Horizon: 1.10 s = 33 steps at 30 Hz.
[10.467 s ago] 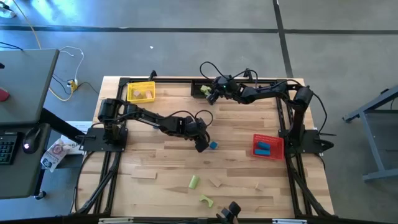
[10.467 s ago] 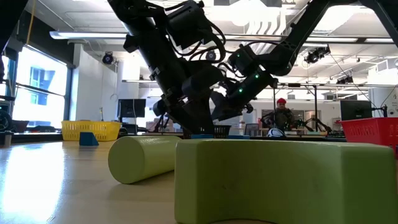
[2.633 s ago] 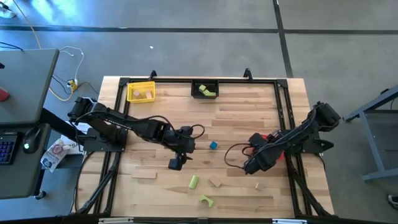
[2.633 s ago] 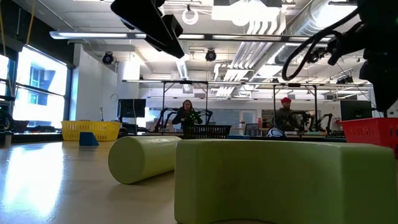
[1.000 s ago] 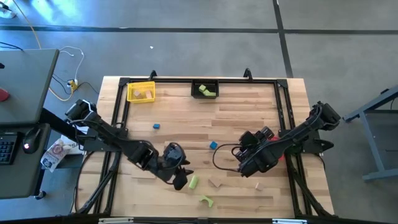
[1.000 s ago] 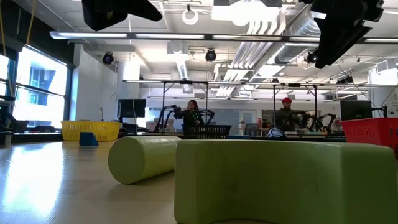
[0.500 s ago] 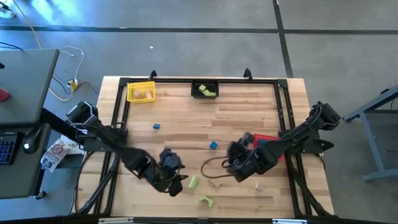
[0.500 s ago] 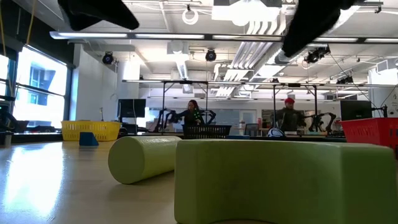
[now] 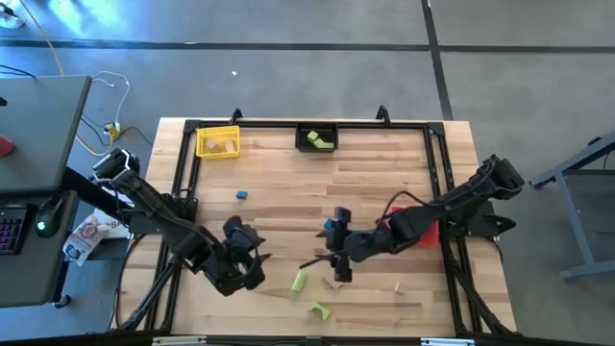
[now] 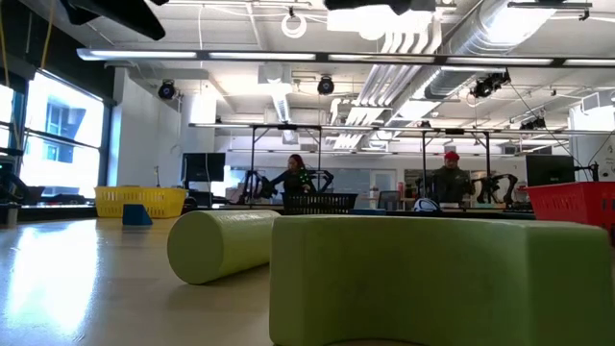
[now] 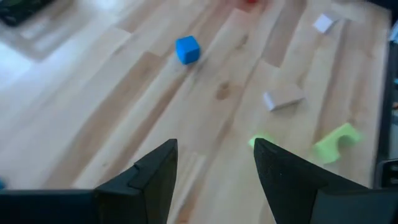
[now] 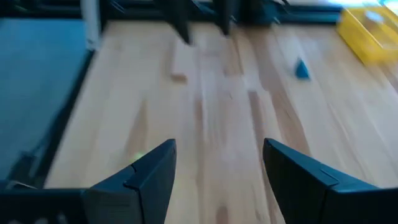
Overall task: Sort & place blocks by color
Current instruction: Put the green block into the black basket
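Note:
Blocks lie scattered on the wooden table: a blue cube (image 9: 240, 194), another blue cube (image 9: 329, 225), a green cylinder (image 9: 299, 281), a green arch (image 9: 318, 309), a tan block (image 9: 333, 282) and a small tan block (image 9: 397, 286). My left gripper (image 9: 252, 261) hovers open above the near left part of the table, left of the green cylinder (image 11: 258, 142). My right gripper (image 9: 332, 258) hovers open mid-table, high above the tabletop, pointing toward the table's left. Both wrist views show nothing between the fingers (image 11: 214, 180) (image 12: 217, 180).
A yellow bin (image 9: 217, 142) with tan pieces stands at the far left. A black bin (image 9: 317, 138) with green pieces is at the far middle. A red bin (image 9: 423, 229) sits at the right, partly under my right arm. A tan bar (image 12: 180, 65) lies near the left.
My left gripper has drawn back from the green cylinder toward the table's left edge, staying open. My right gripper has swung from beside the red bin toward the table's left, turning and rolling as it went, and stays open. No block has moved.

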Motion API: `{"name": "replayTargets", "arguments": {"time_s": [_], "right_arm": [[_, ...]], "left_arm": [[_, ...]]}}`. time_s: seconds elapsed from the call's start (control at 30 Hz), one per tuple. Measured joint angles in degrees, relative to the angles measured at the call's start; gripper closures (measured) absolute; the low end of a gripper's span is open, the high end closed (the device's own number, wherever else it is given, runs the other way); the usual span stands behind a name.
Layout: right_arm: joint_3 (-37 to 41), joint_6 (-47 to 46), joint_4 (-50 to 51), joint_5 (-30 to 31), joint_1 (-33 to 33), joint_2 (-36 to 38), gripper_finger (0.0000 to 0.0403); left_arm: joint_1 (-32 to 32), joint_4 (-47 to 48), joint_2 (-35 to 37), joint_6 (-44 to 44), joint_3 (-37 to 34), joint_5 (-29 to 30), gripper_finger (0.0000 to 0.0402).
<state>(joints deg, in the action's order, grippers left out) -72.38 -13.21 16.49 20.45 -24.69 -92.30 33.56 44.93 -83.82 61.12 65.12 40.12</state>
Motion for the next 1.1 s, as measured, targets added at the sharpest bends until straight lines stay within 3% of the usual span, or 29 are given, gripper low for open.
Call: {"name": "replayTargets", "arguments": {"time_s": [0.23, 0.5, 0.7, 1.1], "right_arm": [[0.0, 10.7, -11.9, -11.6, 2.6, -3.7, 0.0176], [0.0, 24.3, -15.0, -23.2, 4.6, -9.0, 0.0176], [0.0, 34.3, -15.5, -27.0, 4.9, -13.6, 0.0176], [0.0, 39.0, -18.4, -30.7, 5.2, -19.5, 0.0176]], "left_arm": [[0.0, 6.9, 2.4, 0.9, 0.0, 1.7, 0.0202], [-0.2, 12.8, 3.1, 3.4, 0.0, 3.1, 0.0202], [-0.2, 12.7, 3.1, 4.3, 0.0, 3.0, 0.0202], [-0.2, 12.5, 3.1, 4.9, 0.0, 3.1, 0.0202]]}}
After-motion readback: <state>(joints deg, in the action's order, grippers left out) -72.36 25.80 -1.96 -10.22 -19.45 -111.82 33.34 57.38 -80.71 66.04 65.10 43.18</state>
